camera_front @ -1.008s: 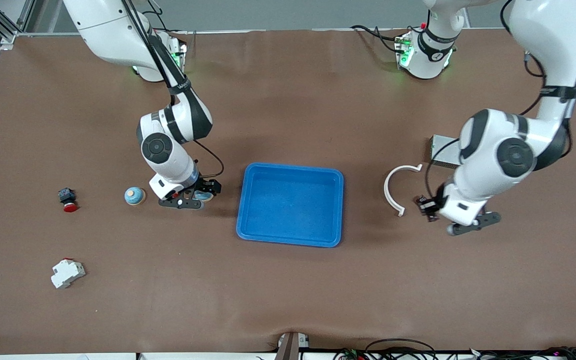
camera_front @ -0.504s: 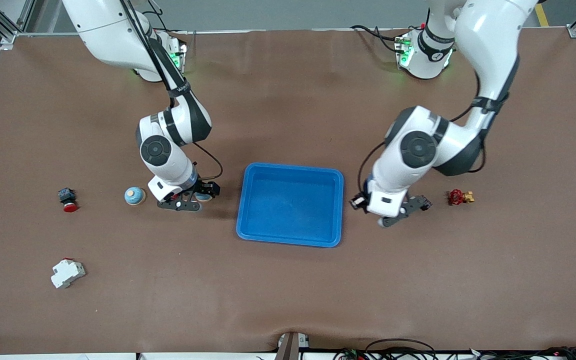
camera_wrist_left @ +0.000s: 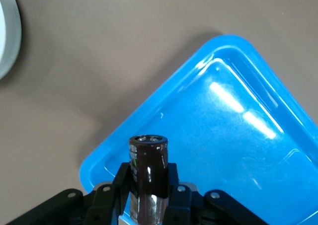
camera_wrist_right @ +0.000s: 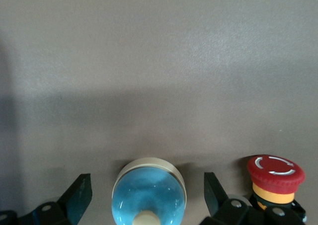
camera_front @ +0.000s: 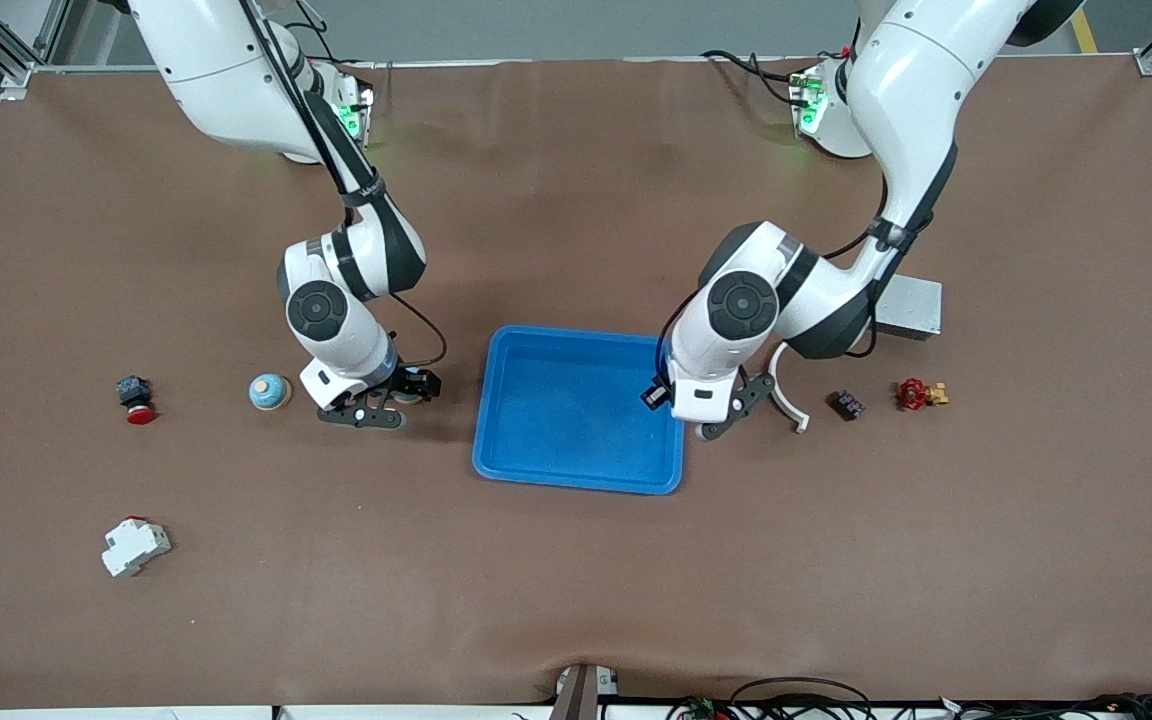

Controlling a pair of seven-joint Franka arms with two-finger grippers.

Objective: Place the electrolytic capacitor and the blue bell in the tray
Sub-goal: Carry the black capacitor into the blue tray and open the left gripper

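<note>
Left hand over tray edge with capacitor; right hand spread by the bell.

The left hand [camera_wrist_left: 148,195] was clamped on the dark electrolytic capacitor [camera_wrist_left: 148,178], upright in its fingers, over the rim of the blue tray [camera_front: 536,472] at the end toward the left arm. The right hand [camera_wrist_right: 144,197] stood wide just above the desk [camera_front: 576,580], and its wrist view showed the blue bell [camera_wrist_right: 148,194] between its fingers, untouched. A red push-button [camera_wrist_right: 275,179] sat beside the bell.
</note>
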